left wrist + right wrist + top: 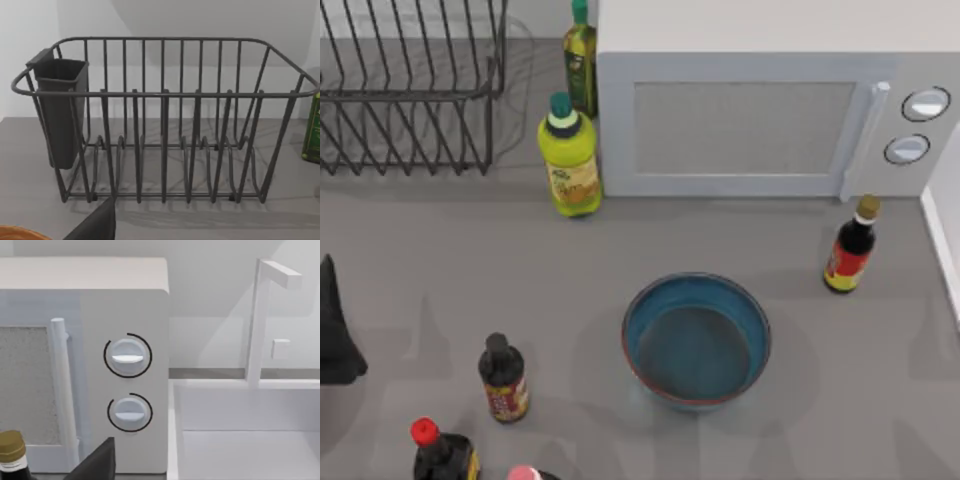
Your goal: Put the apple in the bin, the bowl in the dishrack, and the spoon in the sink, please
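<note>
The bowl (696,340) stands upright and empty on the grey surface (790,250) in the lower middle of the top view, well apart from the dishrack (408,85) in the upper left corner. The rack holds nothing, as the left wrist view also shows (165,125), so I judge the bowl step not yet done. No apple, spoon or bin can be made out, so their steps cannot be judged; the white sink (245,440) with its tap sits beside the microwave in the right wrist view and looks bare in the part shown.

Count in the top view: one bowl, one dishrack, one microwave (770,100). Six bottles in all: two green ones in the upper middle, the larger yellow-green bottle (569,160) in front of a slimmer one (580,60); one dark sauce bottle (850,248) at the right; one dark bottle (503,380) at lower left; a red-capped bottle (438,455); and a pink-capped one (525,472) cut by the bottom edge.

The left arm (335,330) is a dark shape at the left edge of the top view; whether its end effector is apart or together cannot be told. The same goes for the right end effector, of which just a dark fingertip (97,462) shows in the right wrist view.
</note>
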Action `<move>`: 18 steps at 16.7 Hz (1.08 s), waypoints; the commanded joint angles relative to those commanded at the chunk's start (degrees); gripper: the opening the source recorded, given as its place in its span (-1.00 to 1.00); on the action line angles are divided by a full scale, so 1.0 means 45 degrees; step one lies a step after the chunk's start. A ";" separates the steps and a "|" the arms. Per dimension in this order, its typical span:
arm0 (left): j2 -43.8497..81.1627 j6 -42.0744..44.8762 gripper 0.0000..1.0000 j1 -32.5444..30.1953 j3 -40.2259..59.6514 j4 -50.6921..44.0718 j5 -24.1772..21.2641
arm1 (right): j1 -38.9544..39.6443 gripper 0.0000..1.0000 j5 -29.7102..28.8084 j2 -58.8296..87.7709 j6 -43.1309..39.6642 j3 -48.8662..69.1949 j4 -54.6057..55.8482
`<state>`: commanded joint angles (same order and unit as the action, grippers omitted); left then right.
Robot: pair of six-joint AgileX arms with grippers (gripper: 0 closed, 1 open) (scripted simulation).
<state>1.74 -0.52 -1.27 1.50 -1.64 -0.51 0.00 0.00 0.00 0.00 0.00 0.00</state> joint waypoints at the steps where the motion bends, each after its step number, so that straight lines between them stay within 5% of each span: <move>1: 0.0346 -0.0129 1.00 -0.0308 0.0320 -0.0324 -0.0118 | 0.0000 1.00 0.0000 0.0000 0.0000 0.0000 0.0000; 7: 0.5127 -0.1811 1.00 -0.3210 0.4786 -0.3622 -0.0948 | 0.0000 1.00 0.0000 0.0000 0.0000 0.0000 0.0000; 18: 1.9641 -0.6707 1.00 -0.8692 1.8917 -1.1414 -0.1155 | 0.0000 1.00 0.0000 0.0000 0.0000 0.0000 0.0000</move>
<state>90.12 -30.70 -40.38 86.63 -53.00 -5.71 0.00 0.00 0.00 0.00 0.00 0.00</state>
